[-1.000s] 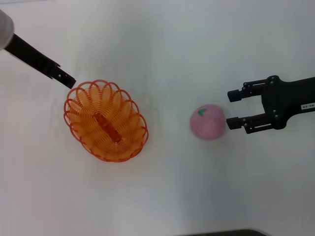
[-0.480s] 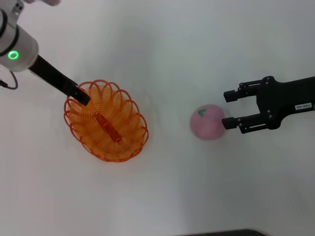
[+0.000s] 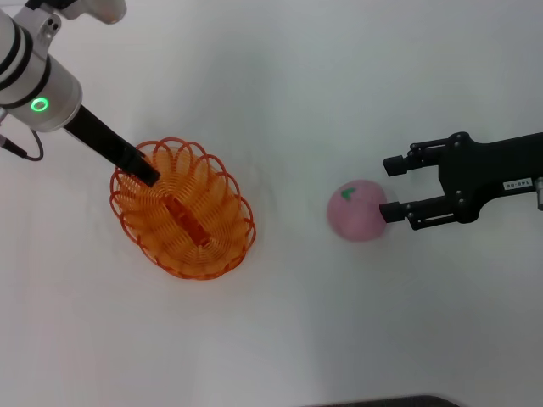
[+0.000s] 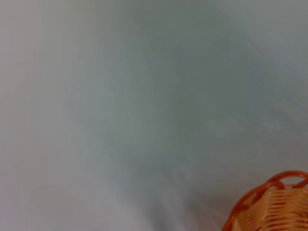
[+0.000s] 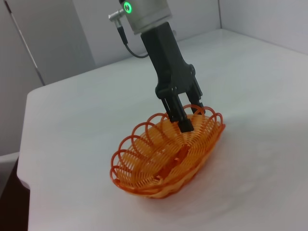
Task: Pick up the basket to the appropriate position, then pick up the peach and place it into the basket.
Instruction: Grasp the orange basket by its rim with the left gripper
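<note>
- The basket (image 3: 182,209) sits flat on the white worktop (image 3: 280,93) toward the robot's left, its long axis running diagonally in the head view.
- The left gripper (image 3: 146,172) is down at the basket's far rim. In the right wrist view its fingers (image 5: 185,124) look parted a little, one inside the looped rim and one seemingly outside it, straddling the wire without pinching it yet, as far as I can tell.
- The peach (image 3: 358,210) rests on the worktop well apart from the basket, green leaf mark facing up.
- The right gripper (image 3: 389,188) hangs just beside the peach with its fingers spread wide. The lower fingertip looks to be touching or nearly touching the fruit, and I cannot tell which.
- My guess is the basket pickup is the step in hand, with nothing lifted yet.
- What worries me: the rim is thin scalloped wire, so a grip that closes on a gap between loops could slip, or tilt the shallow basket as it rises from one end.
- The other risk is the peach. It is round and free, and a nudge from that near fingertip could roll it away before the fingers close around it.
</note>
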Motion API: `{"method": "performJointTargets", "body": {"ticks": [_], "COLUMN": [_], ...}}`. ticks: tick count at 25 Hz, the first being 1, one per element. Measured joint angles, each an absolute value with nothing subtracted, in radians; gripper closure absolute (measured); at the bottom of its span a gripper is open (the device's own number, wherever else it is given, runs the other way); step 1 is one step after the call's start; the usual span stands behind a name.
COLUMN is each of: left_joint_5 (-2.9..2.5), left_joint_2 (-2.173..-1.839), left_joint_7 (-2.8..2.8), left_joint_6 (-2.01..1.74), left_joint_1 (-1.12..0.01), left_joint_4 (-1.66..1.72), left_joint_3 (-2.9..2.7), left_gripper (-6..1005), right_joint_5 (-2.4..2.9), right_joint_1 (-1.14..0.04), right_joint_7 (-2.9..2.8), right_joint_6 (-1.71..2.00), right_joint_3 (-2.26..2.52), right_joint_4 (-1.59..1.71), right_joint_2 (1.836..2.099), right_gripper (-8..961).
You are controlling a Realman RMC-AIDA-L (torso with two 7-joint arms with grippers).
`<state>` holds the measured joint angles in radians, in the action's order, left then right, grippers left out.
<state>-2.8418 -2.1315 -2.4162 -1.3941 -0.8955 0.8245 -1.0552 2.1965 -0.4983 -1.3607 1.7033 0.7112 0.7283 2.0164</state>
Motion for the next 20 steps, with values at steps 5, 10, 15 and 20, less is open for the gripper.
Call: {"method": "performJointTargets", "body": {"ticks": [5, 10, 15, 20], "left_joint_5": [-2.833, -2.833, -2.831, -2.827], "left_joint_2": [-2.13, -2.135, -2.136, -2.137], "left_joint_7": [-2.412, -2.41, -2.409, -2.412], "left_joint_6": [-1.387, -1.387, -1.388, -1.395], "left_joint_1": [-0.895, -0.895, -0.895, -0.89], "left_joint_4": [0.824, 0.824, 0.827, 0.839], "left_joint_3": [-1.051, -1.057, -1.057, -1.048], "left_gripper": [410, 590, 696, 802], "right_joint_5": [2.213, 2.217, 2.218, 2.218], "right_joint_1": [-0.499, -0.498, -0.496, -0.494], "right_joint_7": [-1.361, -1.361, -1.361, -1.361], "right_joint_6": [1.695, 1.684, 1.682, 1.686], "right_joint_3": [0.712, 0.712, 0.712, 0.712], "right_joint_4": [0.727, 0.727, 0.727, 0.727], "right_joint_2": [2.021, 2.022, 2.024, 2.025], "right_gripper": [205, 206, 207, 208]}}
